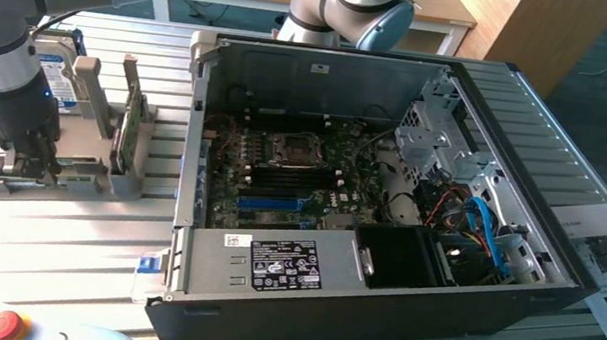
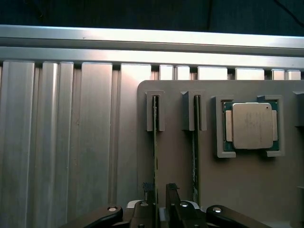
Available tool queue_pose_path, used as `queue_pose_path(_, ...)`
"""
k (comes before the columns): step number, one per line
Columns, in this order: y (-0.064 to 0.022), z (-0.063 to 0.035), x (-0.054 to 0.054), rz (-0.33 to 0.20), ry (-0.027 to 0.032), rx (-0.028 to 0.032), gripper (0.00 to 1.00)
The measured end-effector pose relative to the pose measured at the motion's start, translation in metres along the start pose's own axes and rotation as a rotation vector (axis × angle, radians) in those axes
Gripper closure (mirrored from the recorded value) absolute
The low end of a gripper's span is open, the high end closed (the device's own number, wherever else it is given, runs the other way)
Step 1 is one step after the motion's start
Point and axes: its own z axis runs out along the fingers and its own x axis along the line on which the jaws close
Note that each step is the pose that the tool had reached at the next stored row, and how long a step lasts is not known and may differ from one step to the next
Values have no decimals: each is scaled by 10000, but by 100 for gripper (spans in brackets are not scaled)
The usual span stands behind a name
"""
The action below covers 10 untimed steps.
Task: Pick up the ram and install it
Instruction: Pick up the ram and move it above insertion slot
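Green ram (image 2: 155, 137) on edge, right between the pincer's (image 2: 159, 192) spread jaws.

Hand (image 1: 29, 160) low over gray holder (image 1: 119, 187), open computer case (image 1: 378, 317)

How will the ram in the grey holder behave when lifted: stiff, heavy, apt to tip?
Probably stiff and light: the ram shows as a thin, straight board, edge-on. Once out of the grey holder and its slot it would likely tip, since it stands on its narrow edge. Perhaps fragile, being so thin.
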Motion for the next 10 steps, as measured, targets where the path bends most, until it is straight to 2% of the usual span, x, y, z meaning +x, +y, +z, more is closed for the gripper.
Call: queue_pose_path(10,-3,0,-4,2,0,1,76)
